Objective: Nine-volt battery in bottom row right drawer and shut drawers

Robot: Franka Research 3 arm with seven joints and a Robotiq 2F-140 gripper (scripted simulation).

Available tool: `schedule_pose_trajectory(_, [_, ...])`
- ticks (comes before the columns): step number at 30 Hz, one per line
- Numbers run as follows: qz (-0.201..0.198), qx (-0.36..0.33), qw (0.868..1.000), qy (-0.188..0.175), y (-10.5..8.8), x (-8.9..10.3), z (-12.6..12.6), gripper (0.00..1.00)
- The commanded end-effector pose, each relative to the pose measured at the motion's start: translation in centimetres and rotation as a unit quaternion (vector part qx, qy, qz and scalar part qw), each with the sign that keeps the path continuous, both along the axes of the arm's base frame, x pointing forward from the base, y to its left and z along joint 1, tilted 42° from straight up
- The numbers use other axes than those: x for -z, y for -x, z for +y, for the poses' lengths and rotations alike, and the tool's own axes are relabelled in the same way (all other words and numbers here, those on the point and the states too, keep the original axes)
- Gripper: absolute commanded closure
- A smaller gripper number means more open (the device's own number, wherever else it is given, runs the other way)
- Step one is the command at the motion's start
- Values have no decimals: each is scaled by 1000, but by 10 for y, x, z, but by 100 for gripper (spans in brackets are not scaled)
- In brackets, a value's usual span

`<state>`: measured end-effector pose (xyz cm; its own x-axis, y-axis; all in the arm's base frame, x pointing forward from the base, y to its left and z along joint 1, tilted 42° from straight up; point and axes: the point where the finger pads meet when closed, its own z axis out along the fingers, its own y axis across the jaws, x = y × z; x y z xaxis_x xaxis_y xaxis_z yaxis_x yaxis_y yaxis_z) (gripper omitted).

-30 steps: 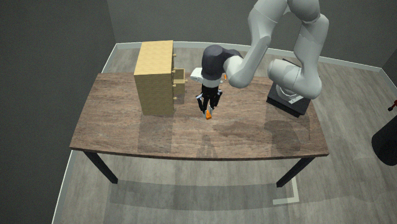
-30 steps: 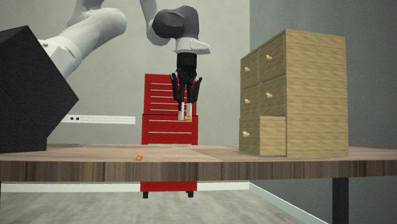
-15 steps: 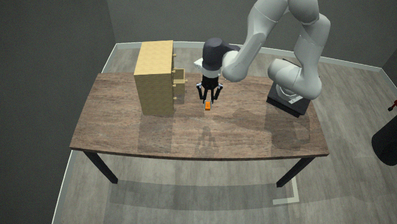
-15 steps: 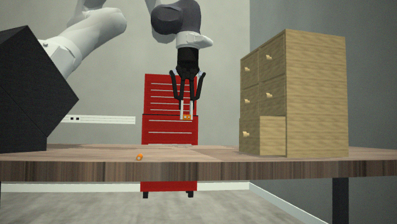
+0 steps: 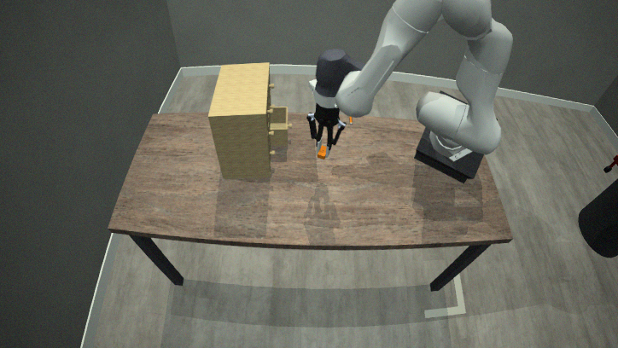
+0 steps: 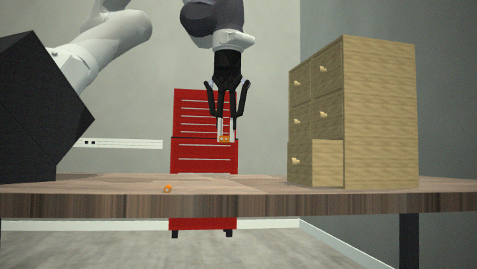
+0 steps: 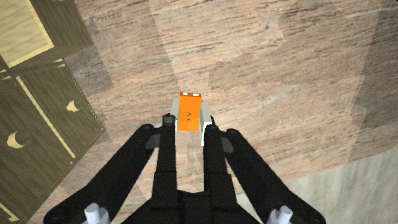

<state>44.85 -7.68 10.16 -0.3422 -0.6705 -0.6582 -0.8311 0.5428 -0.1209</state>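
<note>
My gripper (image 5: 324, 147) is shut on the orange nine-volt battery (image 5: 321, 152) and holds it well above the table, out in front of the chest's drawers. The battery hangs between the fingertips in the exterior view (image 6: 224, 138) and in the wrist view (image 7: 190, 112). The wooden chest (image 5: 241, 120) stands upright on the table's left part. One bottom-row drawer (image 5: 279, 118) is pulled out toward the gripper; it also shows in the exterior view (image 6: 315, 163) and at the wrist view's top left (image 7: 22, 30). The other drawers are shut.
A small orange cylinder (image 6: 167, 188) lies on the table between the chest and the arm's black base (image 5: 449, 155); it shows partly behind the arm (image 5: 350, 119). A red tool cabinet (image 6: 203, 133) stands beyond the table.
</note>
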Motion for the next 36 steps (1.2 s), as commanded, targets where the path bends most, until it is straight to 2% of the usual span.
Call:
schedule_pose_trajectory(1, [27,42,998,-25,-2,4,-6,78])
schedule_pose_trajectory(15, [103,153,979,-91,1,31,-43,78])
schedule_pose_trajectory(17, [103,153,979,-91,1,31,-43,78])
schedule_pose_trajectory(32, [166,245,944,-145,4,55,-75,78])
schedule_pose_trajectory(36, [173,255,939,-151,4,57,-79,78])
